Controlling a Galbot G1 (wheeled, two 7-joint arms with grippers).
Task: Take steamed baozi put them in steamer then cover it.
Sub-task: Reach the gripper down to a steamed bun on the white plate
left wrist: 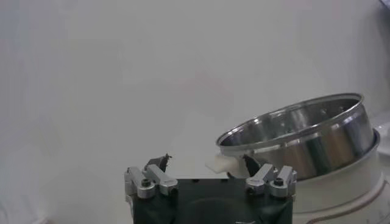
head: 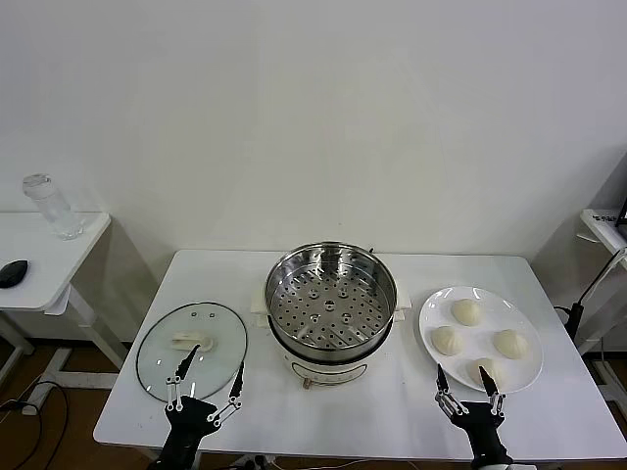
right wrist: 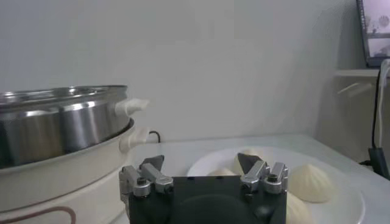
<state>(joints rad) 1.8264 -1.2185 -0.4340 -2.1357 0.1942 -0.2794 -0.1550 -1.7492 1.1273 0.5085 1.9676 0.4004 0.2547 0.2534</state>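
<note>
Four cream-white baozi (head: 466, 312) lie on a white plate (head: 436, 305) at the table's right. The steamer (head: 331, 295), a shiny steel pot with a perforated tray on a white base, stands mid-table with nothing on its tray. The glass lid (head: 192, 349) with a white handle lies flat at the left. My left gripper (head: 206, 376) is open at the table's front edge, over the lid's near rim. My right gripper (head: 468, 382) is open at the front edge, just before the nearest baozi (head: 487, 371). The right wrist view shows baozi (right wrist: 311, 182) and the steamer (right wrist: 61, 128). The left wrist view shows the steamer (left wrist: 304, 137).
A side table (head: 39, 257) at the far left holds a clear bottle (head: 51, 206) and a black mouse (head: 12, 272). Another white stand (head: 605, 227) is at the far right. A white wall is behind the table.
</note>
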